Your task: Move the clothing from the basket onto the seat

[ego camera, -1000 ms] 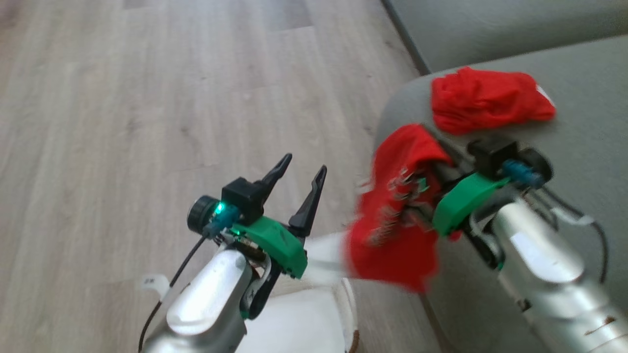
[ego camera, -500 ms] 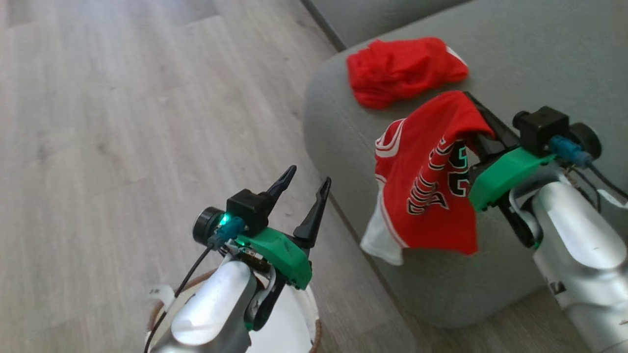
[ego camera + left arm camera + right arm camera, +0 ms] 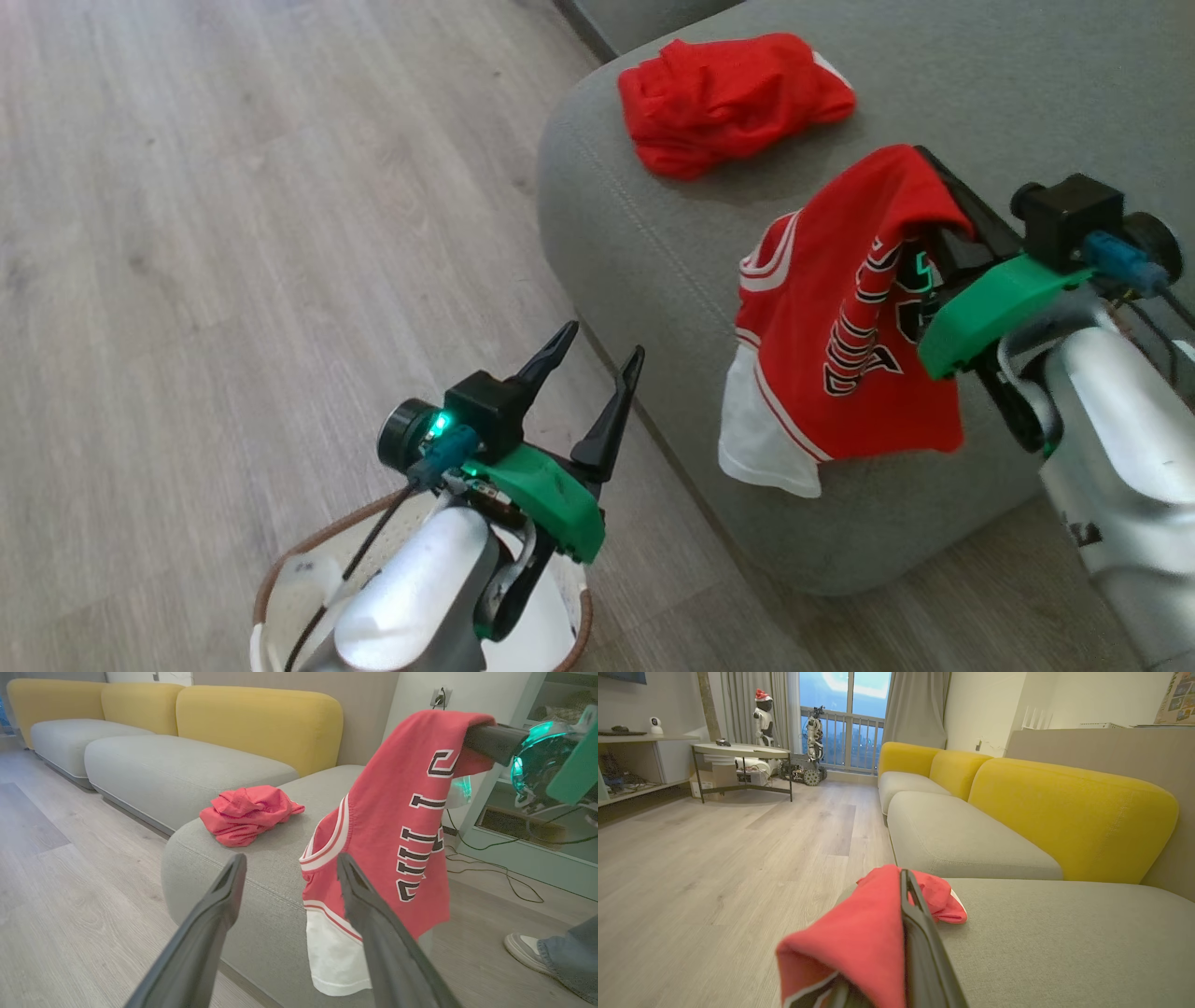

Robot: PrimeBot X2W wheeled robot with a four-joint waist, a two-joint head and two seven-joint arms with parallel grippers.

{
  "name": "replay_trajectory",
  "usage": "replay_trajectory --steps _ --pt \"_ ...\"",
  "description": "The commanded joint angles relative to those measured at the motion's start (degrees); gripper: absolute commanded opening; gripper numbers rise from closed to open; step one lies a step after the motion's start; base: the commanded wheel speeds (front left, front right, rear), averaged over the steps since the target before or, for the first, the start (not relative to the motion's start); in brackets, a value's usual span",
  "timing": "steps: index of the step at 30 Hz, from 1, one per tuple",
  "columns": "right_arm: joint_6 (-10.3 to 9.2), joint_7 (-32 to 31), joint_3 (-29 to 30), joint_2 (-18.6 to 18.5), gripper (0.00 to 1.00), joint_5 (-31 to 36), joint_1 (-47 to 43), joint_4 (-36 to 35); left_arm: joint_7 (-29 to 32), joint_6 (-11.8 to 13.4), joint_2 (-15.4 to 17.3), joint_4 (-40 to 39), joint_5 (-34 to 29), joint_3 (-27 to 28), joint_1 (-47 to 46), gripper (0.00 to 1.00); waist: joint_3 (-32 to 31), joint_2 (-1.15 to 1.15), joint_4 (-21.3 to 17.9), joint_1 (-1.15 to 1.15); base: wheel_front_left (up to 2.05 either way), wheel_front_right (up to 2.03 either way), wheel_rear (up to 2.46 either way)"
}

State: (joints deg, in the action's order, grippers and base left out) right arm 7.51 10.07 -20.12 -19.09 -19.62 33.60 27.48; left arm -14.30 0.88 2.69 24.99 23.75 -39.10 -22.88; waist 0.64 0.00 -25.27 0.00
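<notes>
Head view, red jersey [image 3: 794, 317], black-white lettering [image 3: 854, 331] illegible

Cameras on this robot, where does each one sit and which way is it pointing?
Head view: on the head, looking down at floor, basket, seat; left claw open, right claw shut on the jersey.
Left wrist view: left arm, facing along its own fingers at the seat edge and hanging jersey.
Right wrist view: right arm, facing along the seat, jersey draped over its fingers.
Shared: all three show the shorts lying on the seat.
</notes>
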Motion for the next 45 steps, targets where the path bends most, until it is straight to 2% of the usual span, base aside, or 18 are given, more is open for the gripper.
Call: replay_trajectory --steps 1,8,13,22,30,35,45 --pt "-0.02 -0.2 0.2 -0.8 0.0 0.2 2.9 -1.9 -0.7 0.4 0.2 -2.2 -0.7 1.6 -1.7 1.0 0.2 0.0 0.8 0.0 0.0 0.0 0.0" --pt "-0.02 -2.2 3.8 -1.4 0.0 2.1 8.6 0.3 -0.7 1.8 0.2 -5.5 -0.8 1.9 1.0 1.0 1.4 0.0 5.2 0.0 0.0 0.0 0.0" --pt "-0.02 -3.5 7.2 -3.4 0.0 3.1 15.4 1.9 -0.7 2.0 0.3 -7.2 -2.2 1.8 1.2 1.0 4.6 0.0 9.4 0.0 0.0 0.0 0.0" --pt "-0.02 -5.7 12.6 -11.6 0.0 5.8 31.5 7.1 0.0 2.5 2.8 -10.0 -4.0 2.4 -2.0 1.0 15.5 0.0 15.9 0.0 0.0 0.0 0.0" --pt "-0.02 -4.7 18.7 -16.1 0.0 8.9 44.4 14.9 1.2 3.7 5.3 -14.4 -5.5 4.1 -6.4 1.0 25.3 0.0 19.5 0.0 0.0 0.0 0.0" --pt "-0.02 -2.7 24.1 -16.5 0.0 12.5 46.7 21.4 1.9 3.9 6.2 -16.3 -6.4 4.5 -8.8 1.0 29.3 0.0 21.6 0.0 0.0 0.0 0.0" --pt "-0.02 1.5 32.7 -12.8 0.0 20.6 41.4 32.8 3.4 4.8 8.2 -18.1 -7.2 4.1 -8.3 1.0 32.6 0.0 22.6 0.0 0.0 0.0 0.0"
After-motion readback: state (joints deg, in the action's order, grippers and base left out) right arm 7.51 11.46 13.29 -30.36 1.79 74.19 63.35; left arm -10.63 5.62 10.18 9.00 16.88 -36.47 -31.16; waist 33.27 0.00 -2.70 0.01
